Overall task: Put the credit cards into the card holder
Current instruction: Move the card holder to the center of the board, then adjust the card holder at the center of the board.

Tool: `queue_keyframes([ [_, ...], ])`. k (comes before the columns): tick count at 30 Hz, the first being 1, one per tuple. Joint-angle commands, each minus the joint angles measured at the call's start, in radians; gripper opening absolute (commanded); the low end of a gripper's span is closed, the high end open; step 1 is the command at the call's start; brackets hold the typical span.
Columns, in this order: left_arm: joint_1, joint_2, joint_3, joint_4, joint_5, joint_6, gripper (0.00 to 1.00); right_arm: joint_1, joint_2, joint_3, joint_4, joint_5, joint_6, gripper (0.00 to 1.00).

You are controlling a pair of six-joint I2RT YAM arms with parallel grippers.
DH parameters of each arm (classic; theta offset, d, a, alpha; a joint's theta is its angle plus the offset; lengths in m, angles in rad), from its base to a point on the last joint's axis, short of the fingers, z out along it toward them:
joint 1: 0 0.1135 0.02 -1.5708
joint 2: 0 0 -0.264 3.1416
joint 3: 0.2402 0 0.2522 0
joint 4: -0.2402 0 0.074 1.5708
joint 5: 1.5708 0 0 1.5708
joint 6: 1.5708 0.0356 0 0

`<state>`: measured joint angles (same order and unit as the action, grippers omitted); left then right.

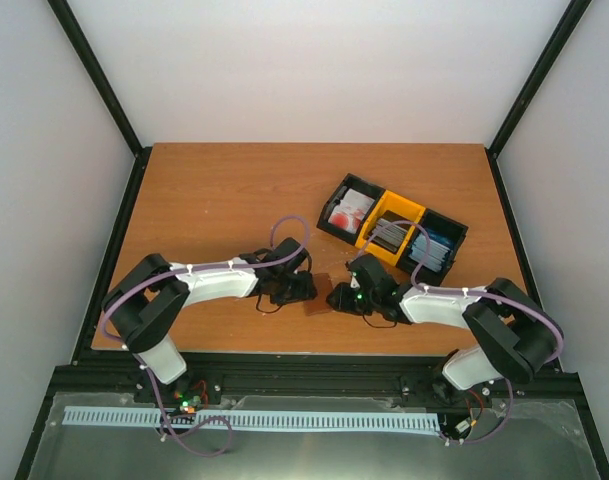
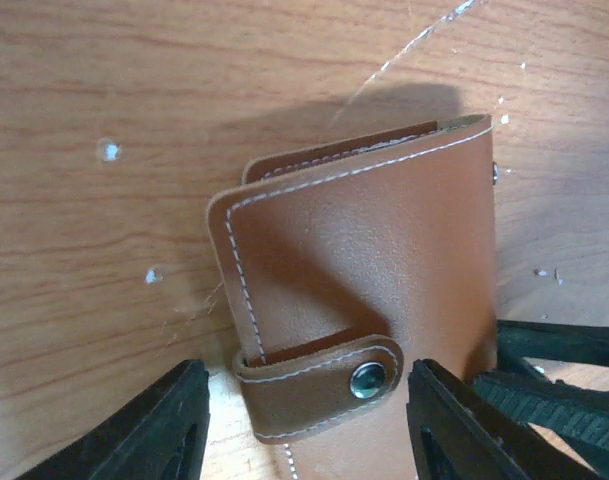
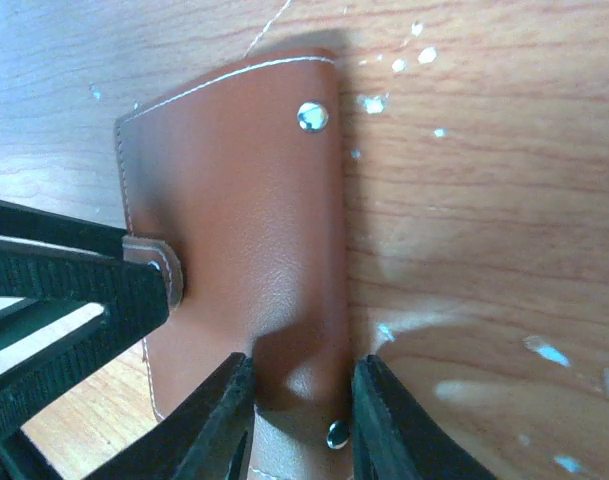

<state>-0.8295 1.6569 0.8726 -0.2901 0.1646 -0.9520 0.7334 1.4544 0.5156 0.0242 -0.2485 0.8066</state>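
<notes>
**Both grippers at the closed card holder**

The card holder lay flat on the table, close to the near edge and about midway between my two arms. It was closed, its snap tab fastened. My left gripper stood roughly half open astride the tab end. Its left finger was clear of the leather with bare wood showing between, and its right finger lay over the cover, so it clamped nothing. My right gripper stood narrow around the holder's opposite edge, one finger over the cover, the other just beside the edge. Whether it truly pinched, I could not tell. The credit cards sat in the bins, farther off to the right — white-and-red, dark grey and blue, one colour to each compartment.
</notes>
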Motion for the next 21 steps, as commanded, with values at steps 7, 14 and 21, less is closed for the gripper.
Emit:
queue_keyframes([
  [7, -0.034, 0.07, 0.089, -0.091, -0.031, -0.01, 0.47, -0.024, 0.032, -0.107, 0.155, -0.153, 0.072, 0.31],
  [14, -0.038, 0.068, 0.1, -0.137, -0.106, 0.0, 0.44, -0.047, -0.022, -0.108, 0.098, -0.125, 0.037, 0.37],
  [21, -0.037, 0.009, 0.1, -0.126, -0.137, 0.059, 0.56, -0.049, -0.086, 0.006, -0.149, 0.044, -0.081, 0.46],
])
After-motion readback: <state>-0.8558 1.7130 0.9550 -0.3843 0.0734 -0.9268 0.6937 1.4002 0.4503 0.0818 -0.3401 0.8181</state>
